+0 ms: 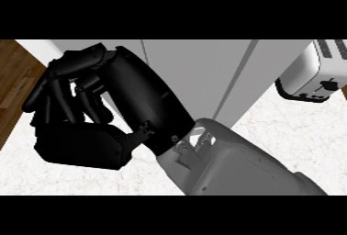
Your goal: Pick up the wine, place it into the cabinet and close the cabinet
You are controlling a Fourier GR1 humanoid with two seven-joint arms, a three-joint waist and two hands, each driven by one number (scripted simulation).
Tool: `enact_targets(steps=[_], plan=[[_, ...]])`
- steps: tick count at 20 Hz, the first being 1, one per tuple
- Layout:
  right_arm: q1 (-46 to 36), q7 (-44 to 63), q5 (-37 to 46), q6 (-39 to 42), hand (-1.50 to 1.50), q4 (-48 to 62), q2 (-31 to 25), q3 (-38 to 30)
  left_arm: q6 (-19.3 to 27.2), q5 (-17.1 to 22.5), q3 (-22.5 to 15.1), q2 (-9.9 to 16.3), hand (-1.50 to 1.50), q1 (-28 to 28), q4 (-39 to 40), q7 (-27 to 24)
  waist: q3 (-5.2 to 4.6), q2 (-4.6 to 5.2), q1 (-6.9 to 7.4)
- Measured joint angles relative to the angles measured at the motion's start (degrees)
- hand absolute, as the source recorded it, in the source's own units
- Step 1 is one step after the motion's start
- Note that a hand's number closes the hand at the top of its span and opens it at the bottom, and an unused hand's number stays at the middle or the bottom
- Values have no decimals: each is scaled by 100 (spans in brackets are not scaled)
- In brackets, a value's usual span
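Black fingers (64, 92) of the right hand (129, 92) are curled inward, and the wine cannot be made out among them. Just behind the fingers is the pale cabinet (196, 69), its contents unseen. White marble counter (284, 133) lies open beyond, with a toaster (311, 73) well apart.

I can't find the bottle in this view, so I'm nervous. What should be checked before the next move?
1. Wine located: cannot tell; no bottle shows, and the right robot hand may hide it.
2. Hand at the cabinet: ok, it is in front of the cabinet's pale panels.
3. Cabinet door shut: cannot tell.
4. Toaster out of the way: ok, it stands apart at the upper right.
5. Left robot hand's position: cannot tell, out of view.
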Motion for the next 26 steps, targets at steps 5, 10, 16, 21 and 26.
enact_targets(steps=[5, 10, 16, 21, 26], plan=[[-382, -171, -858, 1089, 150, 929, 18, -358, -42, 34, 215, -65, -150, 52, -65, 136, 5, 16, 6], [-597, 270, -1804, 2553, 150, 1559, 1, -244, -117, 77, 397, -80, -150, 51, -38, 290, 3, 33, 36], [-839, 434, -2543, 3827, 150, 2622, 21, -194, -282, 73, 646, -197, -150, 103, 75, 469, 2, 17, -21], [-1103, 248, -3095, 4301, 150, 3432, 26, -256, -436, 79, 875, -324, -150, 100, 194, 707, 3, 9, -63], [-1312, -160, -3368, 4865, 150, 4168, 30, -472, -527, -136, 1005, -579, -150, 111, 287, 823, 0, -13, -79]])
